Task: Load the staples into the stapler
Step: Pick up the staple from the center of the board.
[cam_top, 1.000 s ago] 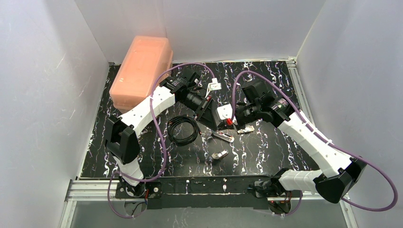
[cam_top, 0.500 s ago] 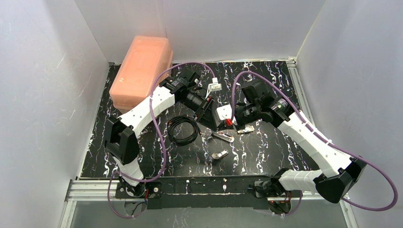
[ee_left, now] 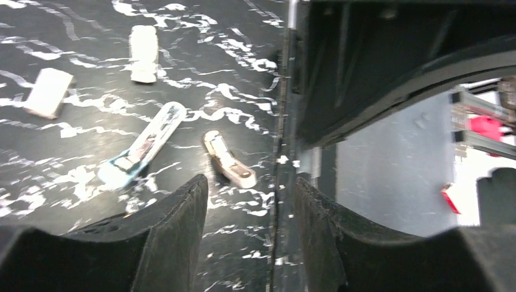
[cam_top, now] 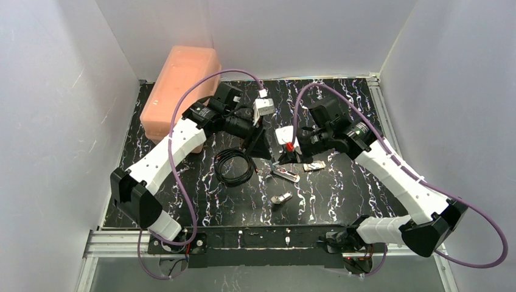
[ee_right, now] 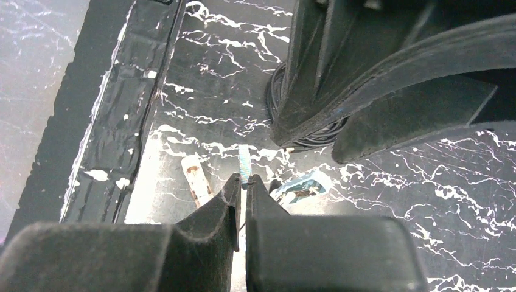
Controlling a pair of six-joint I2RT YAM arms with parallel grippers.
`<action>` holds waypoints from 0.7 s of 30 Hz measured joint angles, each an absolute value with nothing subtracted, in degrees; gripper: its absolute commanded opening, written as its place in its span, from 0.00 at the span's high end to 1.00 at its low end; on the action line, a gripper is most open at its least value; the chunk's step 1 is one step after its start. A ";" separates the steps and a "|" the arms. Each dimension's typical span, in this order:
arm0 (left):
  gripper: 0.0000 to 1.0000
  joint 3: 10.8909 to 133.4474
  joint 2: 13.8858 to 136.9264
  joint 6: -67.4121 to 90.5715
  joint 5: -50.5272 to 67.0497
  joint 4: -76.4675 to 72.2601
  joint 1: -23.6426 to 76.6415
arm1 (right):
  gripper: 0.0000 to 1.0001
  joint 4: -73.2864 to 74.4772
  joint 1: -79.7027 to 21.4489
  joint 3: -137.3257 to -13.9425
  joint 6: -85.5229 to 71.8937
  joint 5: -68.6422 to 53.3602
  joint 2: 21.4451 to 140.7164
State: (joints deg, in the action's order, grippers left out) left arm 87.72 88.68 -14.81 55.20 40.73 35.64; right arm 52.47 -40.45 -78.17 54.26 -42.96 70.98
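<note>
— Jaws, quick: right gripper (ee_right: 243, 182) is pinched tight on the staples (ee_right: 244, 165), thin silvery strip standing upright btwn the fingertips.
— And the left gripper (ee_left: 249, 185)?
— Parted, nothing btwn its two dark fingers (ee_left: 182, 231), just table (cam_top: 341, 201) showing thru the gap.
— Where's the stapler (ee_left: 145, 145)?
— Flat on the black marbled top, light-blue shell, silver channel facing up. Neither arm has hold of it. From overhead it's approx mid-table, just on the base side of the right arm's fingertips.
— Strip vs stapler?
— Apart. On the right wrist cam the strip sits at the fingertips and the stapler lies on the surface just beyond, a bit to the right in that view.
— Left arm's spot?
— Its fingers hang near the black cable coil (cam_top: 234, 165), w/ the right gripper just beside them.
— Other bits?
— Small pale piece (ee_right: 196, 176) lying near the stapler on the base side, another small piece (cam_top: 314, 166) just to its right from overhead, and a salmon-pink box (cam_top: 181, 91) at the back-left corner, well apart from it all. Can't tell what the small pieces are, too tiny.
</note>
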 measured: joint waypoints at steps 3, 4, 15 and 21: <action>0.27 88.12 87.66 -15.44 50.39 40.73 34.00 | 0.97 52.82 -40.21 -81.36 51.94 -42.37 72.75; 0.20 88.23 87.37 -15.44 48.62 40.64 33.32 | 0.97 52.71 -40.05 -81.89 51.05 -42.30 73.12; 0.02 88.09 82.87 -14.96 35.29 37.56 29.56 | 0.97 48.51 -34.26 -80.34 37.34 -46.94 78.30; 0.10 88.20 82.91 -18.04 38.59 37.30 28.97 | 0.97 41.60 -30.00 -78.96 26.30 -51.35 81.21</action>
State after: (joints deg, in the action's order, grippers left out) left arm 88.20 82.91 -18.04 38.59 37.30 28.97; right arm 41.60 -30.00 -78.96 26.30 -51.35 81.21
